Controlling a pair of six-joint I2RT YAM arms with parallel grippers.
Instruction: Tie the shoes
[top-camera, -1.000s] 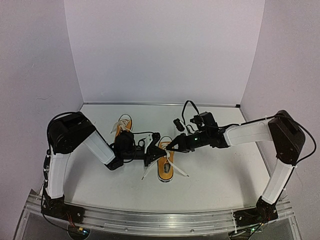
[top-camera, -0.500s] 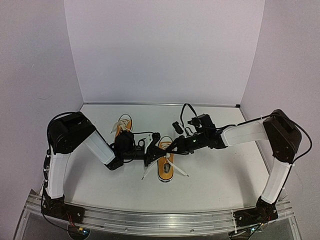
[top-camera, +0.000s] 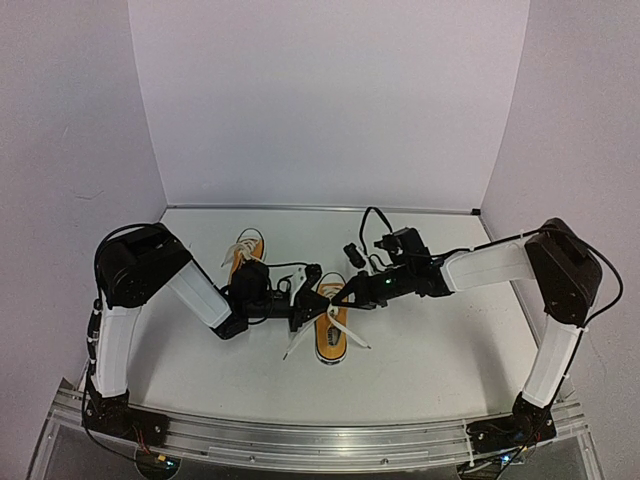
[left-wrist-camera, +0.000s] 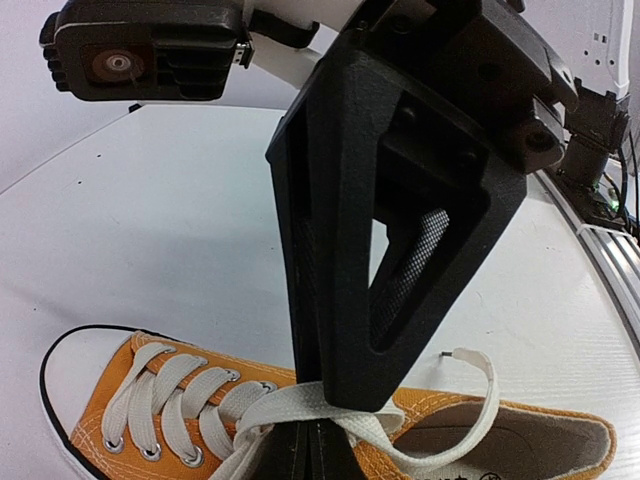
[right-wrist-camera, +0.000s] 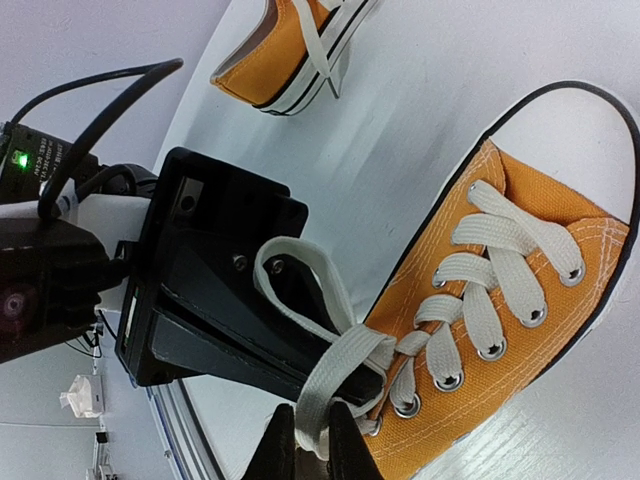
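The near orange shoe (top-camera: 330, 340) lies mid-table, toe toward the back wall; it also shows in the left wrist view (left-wrist-camera: 95, 410) and the right wrist view (right-wrist-camera: 560, 260). The second shoe (top-camera: 246, 252) lies behind the left arm, seen too in the right wrist view (right-wrist-camera: 270, 50). Both grippers meet over the near shoe's top eyelets. My left gripper (top-camera: 303, 312) (left-wrist-camera: 312, 450) is shut, with white lace (left-wrist-camera: 300, 405) wrapped across its tips. My right gripper (top-camera: 335, 297) (right-wrist-camera: 305, 440) is shut on a strand of the lace (right-wrist-camera: 330, 390). The free lace end (left-wrist-camera: 480, 375) curls over the shoe's opening.
White walls close the table at the back and both sides. An aluminium rail (top-camera: 320, 435) runs along the near edge. Two loose lace ends (top-camera: 355, 340) trail on the table beside the near shoe. A black cable (top-camera: 372, 215) loops above the right wrist.
My right gripper has shifted slightly left toward the left gripper, taking the lace with it. The left arm and both shoes have stayed put.
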